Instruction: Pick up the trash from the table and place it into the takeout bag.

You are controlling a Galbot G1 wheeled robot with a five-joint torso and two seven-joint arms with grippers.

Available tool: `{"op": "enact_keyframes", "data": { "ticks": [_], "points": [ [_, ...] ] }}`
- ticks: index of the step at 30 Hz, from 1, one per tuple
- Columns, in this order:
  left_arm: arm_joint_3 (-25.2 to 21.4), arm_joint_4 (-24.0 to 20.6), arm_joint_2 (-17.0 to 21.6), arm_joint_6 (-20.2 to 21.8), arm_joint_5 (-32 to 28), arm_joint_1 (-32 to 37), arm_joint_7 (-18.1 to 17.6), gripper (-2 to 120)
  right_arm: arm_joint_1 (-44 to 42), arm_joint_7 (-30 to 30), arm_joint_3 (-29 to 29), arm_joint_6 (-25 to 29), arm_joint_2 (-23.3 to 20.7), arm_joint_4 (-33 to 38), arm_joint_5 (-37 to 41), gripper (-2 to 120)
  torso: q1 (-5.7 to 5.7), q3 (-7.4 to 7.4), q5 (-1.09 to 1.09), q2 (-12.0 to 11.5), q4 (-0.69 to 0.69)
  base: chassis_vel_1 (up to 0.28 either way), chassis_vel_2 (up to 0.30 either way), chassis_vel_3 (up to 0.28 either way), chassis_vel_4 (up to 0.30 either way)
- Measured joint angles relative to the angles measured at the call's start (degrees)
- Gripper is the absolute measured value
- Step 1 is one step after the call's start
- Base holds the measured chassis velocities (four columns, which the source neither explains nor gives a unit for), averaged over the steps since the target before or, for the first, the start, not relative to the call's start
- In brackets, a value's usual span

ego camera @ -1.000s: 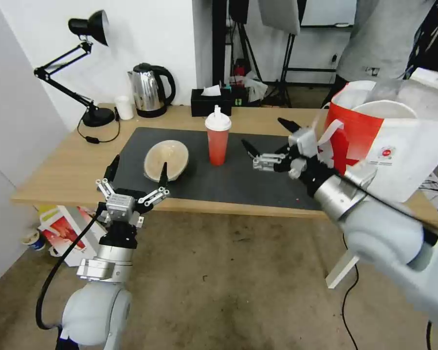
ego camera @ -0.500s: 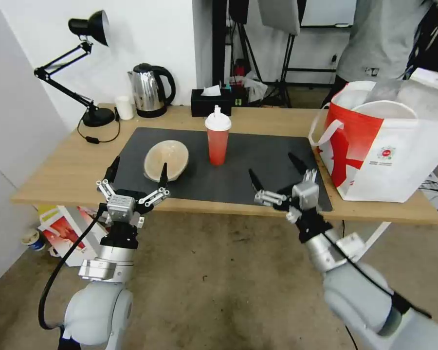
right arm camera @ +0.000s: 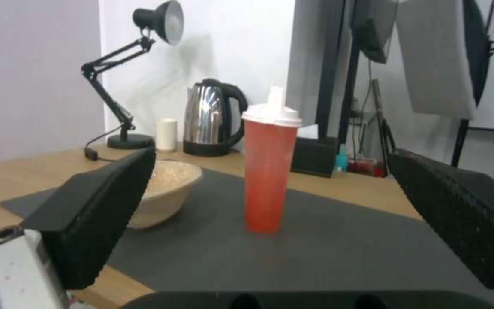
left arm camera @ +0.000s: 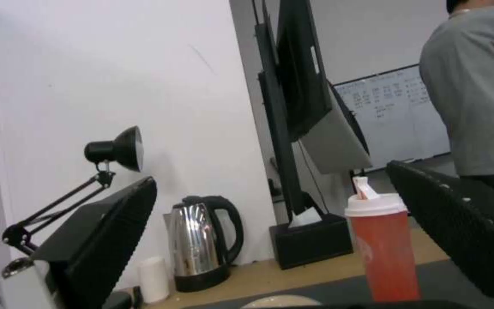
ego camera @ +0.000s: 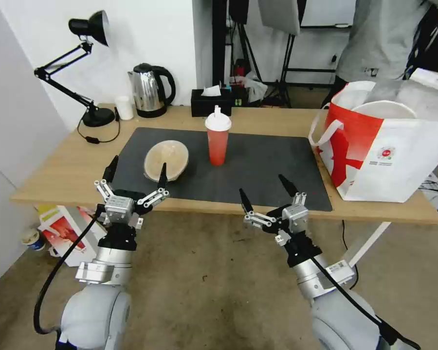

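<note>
Left hand spread wide, empty, at counter front edge, facing beige bowl on mat. Red cup upright mid-mat. Right hand parted, empty, at front edge, aimed at cup. Takeout bag far right, white bowl inside.

Even bright indoor light, soft shadows (wrist views slightly blurred).
</note>
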Motion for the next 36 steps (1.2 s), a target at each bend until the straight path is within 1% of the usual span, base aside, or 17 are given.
{"op": "enact_keyframes", "data": {
  "ticks": [4,5,9,11,13,16,20,25,30,33,36],
  "points": [
    [0.8,-0.1,0.0,0.0,0.5,0.1,0.0,100,4.5,-0.8,-1.1,-1.6,-0.7,-3.2,2.6,100,0.01,0.0,0.0,0.0,0.0,0.0,0.0,0.0,0.0],
    [0.8,-0.1,0.0,0.0,0.5,0.1,0.0,100,4.5,-0.8,-1.1,-1.6,-0.7,-3.2,2.6,100,0.01,0.0,0.0,0.0,0.0,0.0,0.0,0.0,0.0],
    [0.8,0.0,-0.2,-0.2,0.9,0.1,0.0,100,10.3,-1.3,-3.1,-2.7,-0.4,-7.7,5.4,100,0.01,0.01,0.01,0.0,0.01,0.0,0.0,0.0,0.0],
    [0.8,0.0,-0.2,-0.2,0.9,0.1,0.0,100,11.6,-1.3,-3.6,-3.0,-0.3,-8.3,5.9,100,0.01,0.01,0.0,0.0,0.0,0.0,0.0,0.0,0.0],
    [0.4,0.0,0.0,-0.2,0.9,0.1,0.0,100,15.2,-1.4,-5.0,-3.9,0.0,-10.4,7.1,100,0.01,0.01,0.0,0.0,0.0,0.0,0.0,0.0,0.0],
    [0.3,0.1,0.1,-0.1,0.9,0.1,0.0,100,17.6,-1.4,-6.0,-4.3,0.3,-12.0,7.9,100,0.0,0.01,0.0,0.0,0.01,0.0,0.0,0.0,0.0],
    [0.1,0.2,0.0,-0.1,0.9,0.3,0.0,100,23.7,-1.7,-9.1,-4.8,0.8,-16.7,10.4,100,0.01,0.01,0.0,0.0,0.01,0.0,0.0,0.0,0.0],
    [0.1,0.2,-0.2,0.0,1.0,0.3,0.0,100,26.6,-1.9,-10.3,-5.2,1.0,-19.0,11.9,100,0.01,0.01,-0.01,0.0,0.0,0.0,0.0,0.0,0.0],
    [0.4,0.4,-0.5,0.0,1.6,0.2,0.0,100,29.2,-2.0,-11.4,-5.9,2.3,-21.1,12.5,100,0.01,0.01,-0.01,0.0,0.0,0.0,0.0,0.0,0.0],
    [0.6,0.3,-0.7,0.0,1.9,0.4,0.0,100,31.8,-2.2,-13.1,-6.2,3.7,-23.6,12.6,100,0.01,0.01,0.0,0.0,0.0,0.0,0.0,0.0,0.0],
    [0.4,0.0,-0.6,0.0,1.9,0.6,0.0,100,33.5,-2.4,-14.0,-6.5,4.1,-25.0,12.7,100,0.01,0.01,0.0,0.0,0.01,0.0,0.0,0.0,0.0]
  ]
}}
